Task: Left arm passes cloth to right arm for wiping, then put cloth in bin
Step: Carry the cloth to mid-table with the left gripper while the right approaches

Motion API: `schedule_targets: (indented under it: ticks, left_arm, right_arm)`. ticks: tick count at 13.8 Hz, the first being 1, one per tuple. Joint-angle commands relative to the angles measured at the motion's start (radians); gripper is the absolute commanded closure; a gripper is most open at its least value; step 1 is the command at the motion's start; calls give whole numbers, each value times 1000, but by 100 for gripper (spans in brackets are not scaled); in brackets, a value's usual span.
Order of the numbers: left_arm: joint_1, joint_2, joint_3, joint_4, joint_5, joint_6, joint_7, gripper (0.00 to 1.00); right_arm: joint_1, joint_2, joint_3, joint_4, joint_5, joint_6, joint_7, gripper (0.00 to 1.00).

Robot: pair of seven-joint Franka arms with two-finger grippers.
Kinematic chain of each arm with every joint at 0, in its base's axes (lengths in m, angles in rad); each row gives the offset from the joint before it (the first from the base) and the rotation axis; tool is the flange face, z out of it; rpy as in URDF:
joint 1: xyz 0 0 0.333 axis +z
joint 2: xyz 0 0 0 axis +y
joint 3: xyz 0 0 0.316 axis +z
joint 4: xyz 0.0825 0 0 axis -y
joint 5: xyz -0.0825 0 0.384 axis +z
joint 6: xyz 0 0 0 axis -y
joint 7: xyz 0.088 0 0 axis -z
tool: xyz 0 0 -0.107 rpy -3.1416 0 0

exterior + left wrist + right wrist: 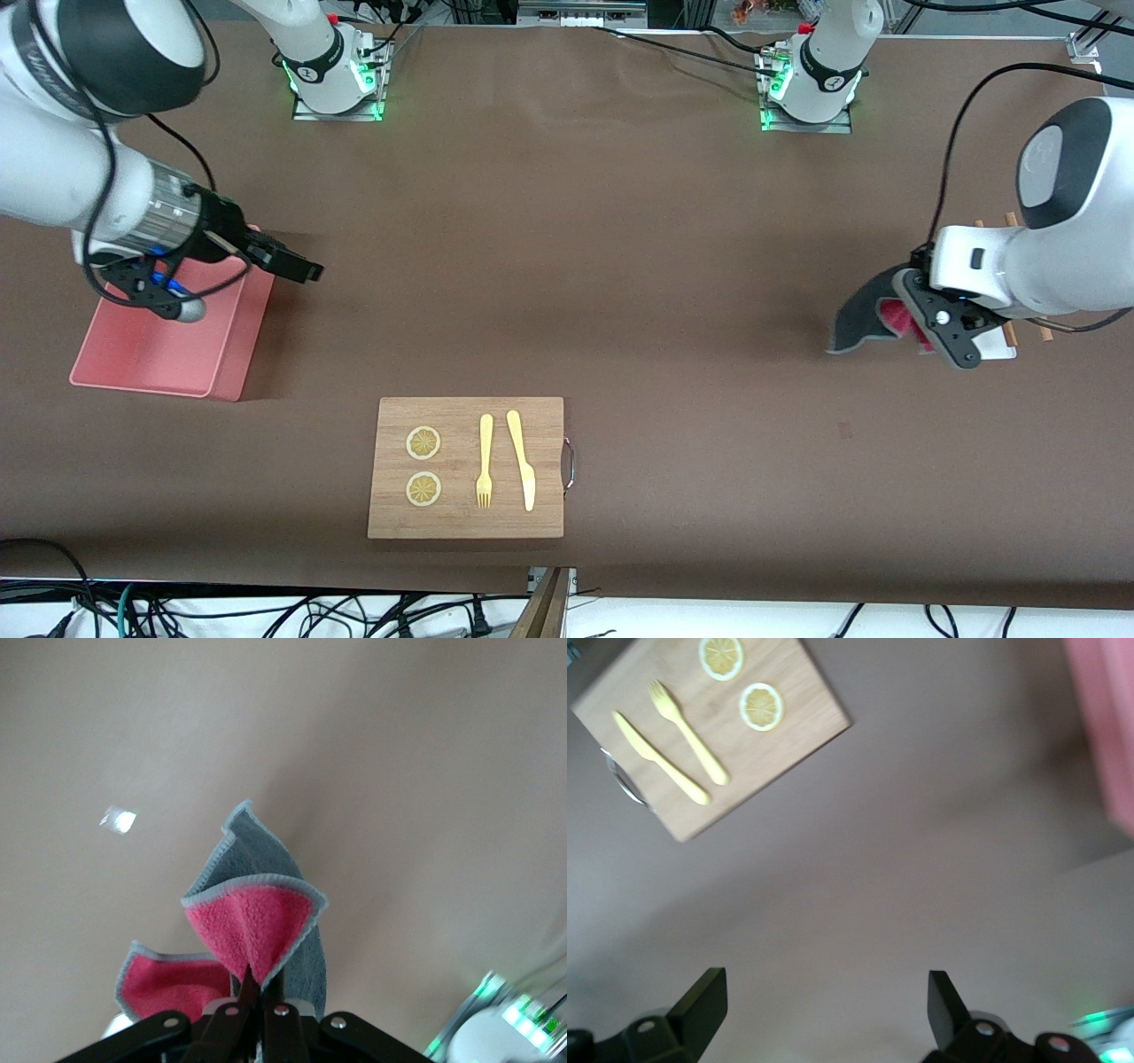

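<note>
My left gripper (905,314) is shut on the cloth (861,319) and holds it in the air over the table at the left arm's end. The cloth hangs folded, dark grey outside and bright pink inside. In the left wrist view the cloth (266,904) is pinched between the closed fingers of the left gripper (252,994). My right gripper (297,266) is open and empty, in the air beside the salmon-pink bin (168,346) at the right arm's end. In the right wrist view the right gripper (824,994) has its fingers wide apart over bare table, with the bin's wall (1109,722) at the edge.
A wooden cutting board (467,514) lies near the front camera with two lemon slices (423,443), a yellow fork (485,461) and a yellow knife (523,461). It also shows in the right wrist view (788,744). A white tray (1001,352) lies under the left arm.
</note>
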Motion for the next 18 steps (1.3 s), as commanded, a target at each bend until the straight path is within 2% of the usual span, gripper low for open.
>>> schedule_targets:
  ticks: [1,3,5,8,12,15,18]
  left_arm:
    - [-93,1,10,17,-97,-33,-262,100]
    - [-148,15,12,16,-203,-33,-463,100]
    - [-162,31,12,16,-376,-31,-640,100]
    - [-176,56,12,16,-558,-27,-815,100]
    - [-211,76,12,16,-699,-2,-965,100]
    - [-237,81,12,16,-772,56,-1097,100]
    - [-299,81,12,16,-820,154,-1260,100]
  right_arm:
    - [68,45,-8,16,56,93,188,0]
    - [132,82,-8,16,70,199,331,0]
    - [195,120,-8,19,70,299,467,0]
    - [247,162,-6,19,71,382,586,0]
    - [263,193,-6,19,154,388,617,0]
    - [281,206,-6,19,244,417,625,0]
    - [301,225,-6,19,277,439,641,0]
